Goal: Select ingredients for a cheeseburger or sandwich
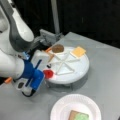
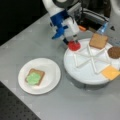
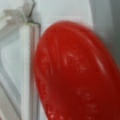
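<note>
While the gripper (image 1: pixel 46 72) sits at the divided tray's (image 1: pixel 82 67) rim in a front view, the tomato (image 1: pixel 48 74) lies right at its tip, on the tray's left edge; whether the jaws pinch it I cannot tell. The plate (image 1: pixel 60 110) with toast (image 1: pixel 73 114) and lettuce (image 1: pixel 82 117) lies toward the bottom.

In a front view, the gripper (image 2: pixel 72 41) hangs directly above the tomato (image 2: pixel 74 46), with the plate (image 2: pixel 50 66) well down-left.

The wrist view is filled by the tomato (image 3: pixel 75 72), close beneath, beside a tray divider (image 3: pixel 26 65).
</note>
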Robot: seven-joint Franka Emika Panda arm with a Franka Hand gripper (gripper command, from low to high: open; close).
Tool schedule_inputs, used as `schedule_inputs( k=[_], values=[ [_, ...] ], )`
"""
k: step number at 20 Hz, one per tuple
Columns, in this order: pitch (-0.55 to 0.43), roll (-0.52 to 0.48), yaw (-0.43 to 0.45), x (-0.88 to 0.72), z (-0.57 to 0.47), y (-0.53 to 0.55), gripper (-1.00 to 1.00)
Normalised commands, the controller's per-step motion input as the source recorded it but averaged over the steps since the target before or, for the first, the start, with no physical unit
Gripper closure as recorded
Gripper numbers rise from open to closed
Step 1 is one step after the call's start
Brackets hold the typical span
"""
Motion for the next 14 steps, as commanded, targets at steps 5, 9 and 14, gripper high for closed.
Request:
schedule_inputs(
  k=[5,9,14],
  values=[
    [0.105,0.135,0.059,0.19,0.07,-0.07,1.00],
    [0.116,0.115,0.060,0.19,0.09,-0.06,1.00],
    [0.097,0.124,0.055,0.19,0.07,-0.05,1.00]
  ],
)
